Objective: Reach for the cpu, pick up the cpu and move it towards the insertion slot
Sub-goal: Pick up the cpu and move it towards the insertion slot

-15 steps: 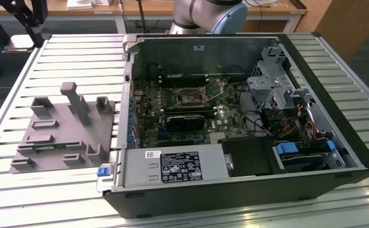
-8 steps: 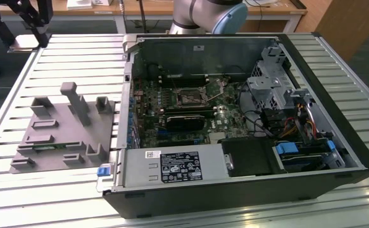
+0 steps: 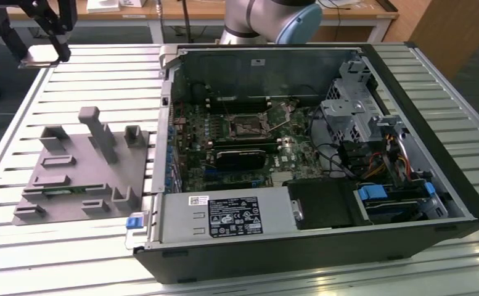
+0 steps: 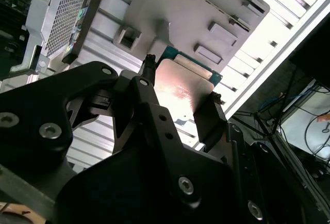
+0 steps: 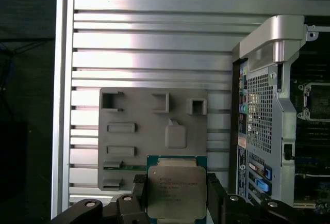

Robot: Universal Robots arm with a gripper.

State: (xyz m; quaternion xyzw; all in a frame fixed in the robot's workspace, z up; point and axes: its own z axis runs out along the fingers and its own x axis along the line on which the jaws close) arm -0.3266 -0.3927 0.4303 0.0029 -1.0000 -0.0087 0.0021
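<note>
The gripper (image 5: 175, 198), its two dark fingers (image 5: 138, 195) closed on opposite edges of the cpu (image 5: 175, 193), holds the chip flat and clear of the surface, so that the metal top faces the first wrist view and the underside stays free for seating; in the exterior view the gripper (image 3: 42, 58) hangs at the far corner on the exterior view's left, over the slatted aluminium table (image 3: 83, 74), well apart from the open computer case (image 3: 322, 160); the grey fixture plate (image 5: 154, 131), with its raised blocks and recesses, lies below the carried chip and just beside the case; the insertion slot (image 3: 245, 126), a square metal-framed socket with a dark centre, sits on the motherboard inside the case, above the long black card (image 3: 241, 157); the cpu is a thin square with a matt silver-grey lid, faint print and a narrow green board rim, and in the second wrist view the cpu (image 4: 180, 92) catches a warm reflection.
</note>
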